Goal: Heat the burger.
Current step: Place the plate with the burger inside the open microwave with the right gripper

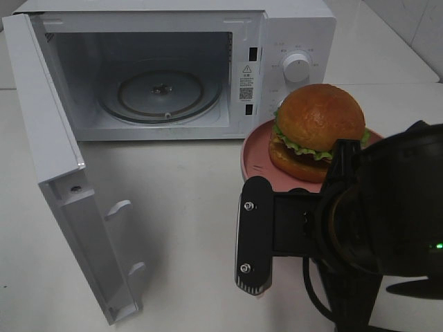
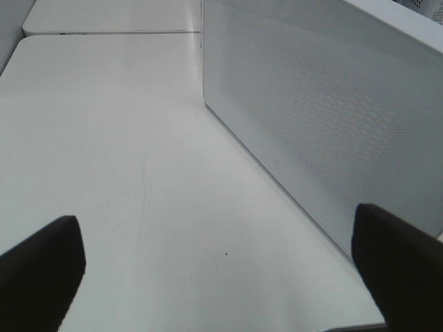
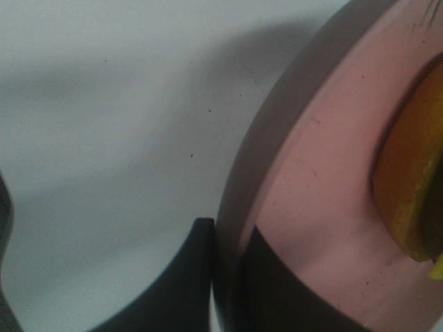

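Right hand (image 3: 225,238) clamped on the pink plate's (image 3: 311,207) rim, seemingly a shallow bite, so carry it level and slow. The burger (image 1: 318,131) sits on it, just right of the open microwave (image 1: 291,34). Left hand (image 2: 221,277) gapes beside the door (image 1: 48,124).

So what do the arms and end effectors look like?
The right arm is black, with a rounded block, two silver screws, a looping black cable, a small green light. The left end effector and right end effector have plain dark, blunt fingers.
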Tool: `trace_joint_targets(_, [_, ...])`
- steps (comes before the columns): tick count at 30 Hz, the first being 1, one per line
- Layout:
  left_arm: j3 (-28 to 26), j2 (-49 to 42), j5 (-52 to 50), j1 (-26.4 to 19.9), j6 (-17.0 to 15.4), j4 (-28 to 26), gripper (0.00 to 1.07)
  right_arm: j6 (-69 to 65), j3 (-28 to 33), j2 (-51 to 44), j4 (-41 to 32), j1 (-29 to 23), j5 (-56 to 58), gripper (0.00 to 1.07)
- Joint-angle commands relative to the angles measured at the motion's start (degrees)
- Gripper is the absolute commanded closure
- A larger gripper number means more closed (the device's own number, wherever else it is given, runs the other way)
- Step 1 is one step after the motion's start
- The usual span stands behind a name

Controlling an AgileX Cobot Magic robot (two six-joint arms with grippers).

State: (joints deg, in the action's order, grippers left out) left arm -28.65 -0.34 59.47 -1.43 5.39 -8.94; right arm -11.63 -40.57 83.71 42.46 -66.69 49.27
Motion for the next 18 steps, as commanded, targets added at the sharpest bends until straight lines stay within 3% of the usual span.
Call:
trace_joint_targets(1, [0.23, -1.32, -0.57, 0.34, -0.29, -0.11, 0.07, 2.23, 0.23, -0.34, 4.01, -0.23, -0.4, 1.06])
trace_joint_targets(18, [0.23, -1.32, -0.57, 0.34, -0.29, -0.11, 0.07, 15.58, 0.23, -0.34, 4.01, -0.23, -9.8, 1.05])
